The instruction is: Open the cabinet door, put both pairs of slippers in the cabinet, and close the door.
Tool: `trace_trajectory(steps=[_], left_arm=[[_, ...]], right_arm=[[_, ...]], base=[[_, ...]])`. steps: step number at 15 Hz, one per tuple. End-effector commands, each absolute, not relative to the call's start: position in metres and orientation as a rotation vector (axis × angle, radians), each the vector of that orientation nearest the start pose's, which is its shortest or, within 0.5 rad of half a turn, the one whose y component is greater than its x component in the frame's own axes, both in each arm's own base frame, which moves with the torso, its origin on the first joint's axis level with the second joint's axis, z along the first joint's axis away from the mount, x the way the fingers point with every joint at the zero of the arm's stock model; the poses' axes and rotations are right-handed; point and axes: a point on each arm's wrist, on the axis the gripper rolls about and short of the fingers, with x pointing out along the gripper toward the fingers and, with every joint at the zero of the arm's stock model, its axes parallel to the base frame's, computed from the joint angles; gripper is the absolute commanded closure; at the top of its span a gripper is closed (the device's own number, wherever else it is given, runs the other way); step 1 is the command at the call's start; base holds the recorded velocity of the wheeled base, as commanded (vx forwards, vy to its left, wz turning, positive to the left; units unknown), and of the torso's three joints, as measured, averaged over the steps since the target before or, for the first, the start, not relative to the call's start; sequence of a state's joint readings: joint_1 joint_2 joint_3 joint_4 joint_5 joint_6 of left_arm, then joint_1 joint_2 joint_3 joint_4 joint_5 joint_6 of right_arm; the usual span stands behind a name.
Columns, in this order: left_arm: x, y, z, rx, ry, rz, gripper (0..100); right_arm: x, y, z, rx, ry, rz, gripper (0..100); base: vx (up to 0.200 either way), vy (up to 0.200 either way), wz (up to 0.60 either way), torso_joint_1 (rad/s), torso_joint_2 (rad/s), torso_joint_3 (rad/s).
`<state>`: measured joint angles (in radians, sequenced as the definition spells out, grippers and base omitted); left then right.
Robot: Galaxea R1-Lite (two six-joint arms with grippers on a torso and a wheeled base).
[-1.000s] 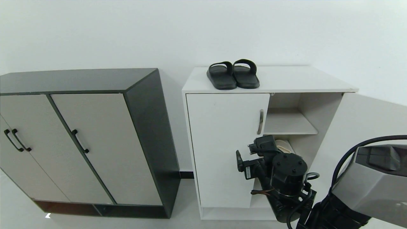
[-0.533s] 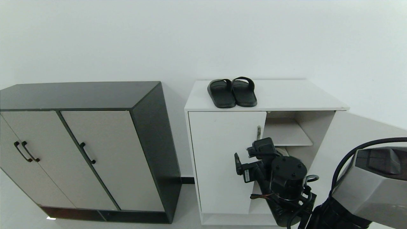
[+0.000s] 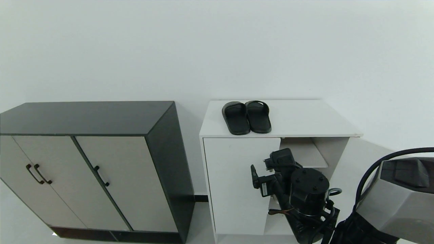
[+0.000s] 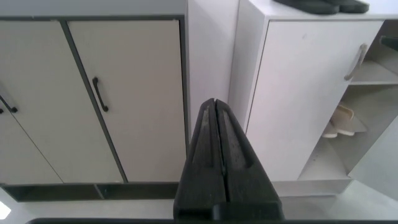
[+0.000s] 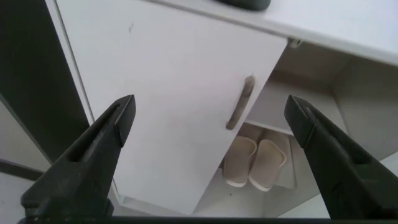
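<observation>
the right gripper (image 5: 209, 106) hangs in front of the white cabinet (image 3: 305, 118) with its two fingers (image 5: 93, 168) spread wide apart, holding nothing and touching nothing. straight ahead of it, framed between the fingers, is the cabinet's closed door (image 5: 155, 87) with its slim upright handle (image 5: 239, 102); the gripper stands clear of both. past the handle edge of that door the other half of the cabinet is open, and a shelf (image 3: 305, 156) crosses it. inside that open half, ahead of the gripper and on a lower level, a pale pair of slippers (image 5: 255, 163) lies side by side. the black pair of slippers (image 3: 246, 117) sits higher than the gripper, on the cabinet's top, side by side near its front edge above the closed door.

the left gripper (image 4: 214, 106) has its fingers pressed flat together with nothing between them. it hangs in open air, well back from the furniture, pointing at the strip of wall between the white cabinet and a dark cabinet (image 3: 84, 117) with three pale doors. the dark cabinet stands ahead of it to one side, the white one to the other.
</observation>
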<state>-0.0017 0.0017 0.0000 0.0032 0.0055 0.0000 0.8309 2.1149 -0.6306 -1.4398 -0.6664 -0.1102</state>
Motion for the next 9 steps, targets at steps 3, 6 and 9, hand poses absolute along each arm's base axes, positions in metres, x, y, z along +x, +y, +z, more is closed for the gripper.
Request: trace_trajectory(steps=[3, 6, 9], left_arm=[[-0.023, 0.000, 0.075, 0.000, 0.005, 0.005, 100], [-0.023, 0.000, 0.075, 0.000, 0.005, 0.005, 100], [-0.023, 0.000, 0.075, 0.000, 0.005, 0.005, 100]], right_arm=[[0.238, 0.243, 0.074, -0.154, 0.032, 0.266, 0], [0.243, 0.242, 0.078, -0.197, -0.038, 0.265, 0], [0.249, 0.251, 0.104, -0.152, 0.061, 0.272, 0]], base=[[0.000, 0.000, 0.00, 0.263, -0.60, -0.330], [0.000, 0.000, 0.00, 0.085, -0.19, -0.108], [0.000, 0.000, 0.00, 0.000, 0.00, 0.000]])
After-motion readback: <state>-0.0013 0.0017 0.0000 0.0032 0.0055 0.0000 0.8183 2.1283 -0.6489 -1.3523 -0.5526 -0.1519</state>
